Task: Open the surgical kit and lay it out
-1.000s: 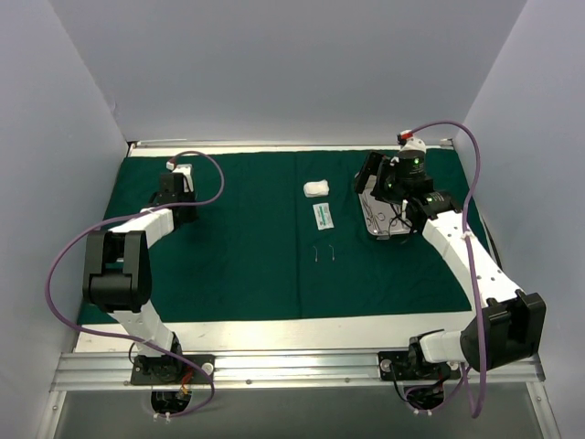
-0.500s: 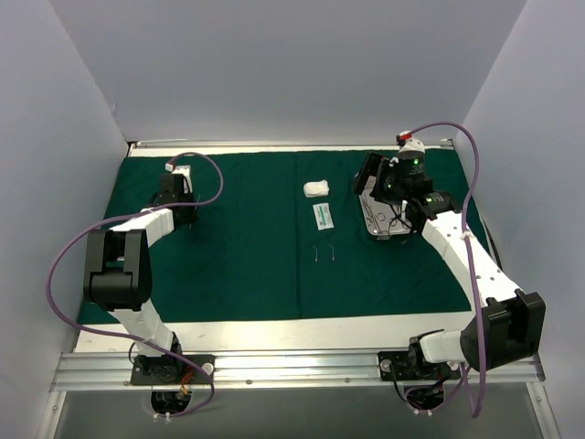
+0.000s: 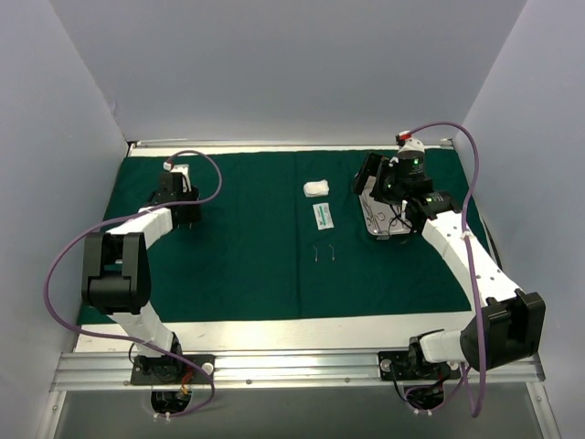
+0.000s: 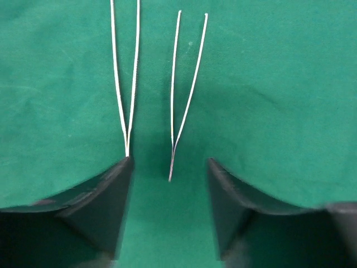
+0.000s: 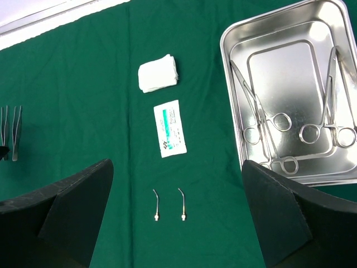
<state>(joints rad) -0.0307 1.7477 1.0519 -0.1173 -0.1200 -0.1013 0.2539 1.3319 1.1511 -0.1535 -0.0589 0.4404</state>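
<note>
The dark green drape (image 3: 247, 265) lies spread flat over the table. In the left wrist view two thin tweezers (image 4: 187, 84) lie side by side on it. My left gripper (image 4: 170, 162) is open, and the joined end of the right tweezers lies loose between its fingers. The steel tray (image 5: 279, 72) holds scissor-like instruments (image 5: 262, 120). My right gripper (image 5: 177, 163) hangs open and empty high over the cloth, left of the tray. Below it lie a white gauze wad (image 5: 158, 73), a white-green packet (image 5: 169, 128) and two small curved metal tips (image 5: 157, 205).
A bare white table strip (image 3: 274, 331) runs along the near edge of the drape. Grey walls close in on the left, back and right. In the top view the tray (image 3: 388, 230) sits at the back right, partly under the right arm.
My left gripper has gone from shut to open over the tweezers, which now lie loose on the cloth. The right arm has stayed still.
</note>
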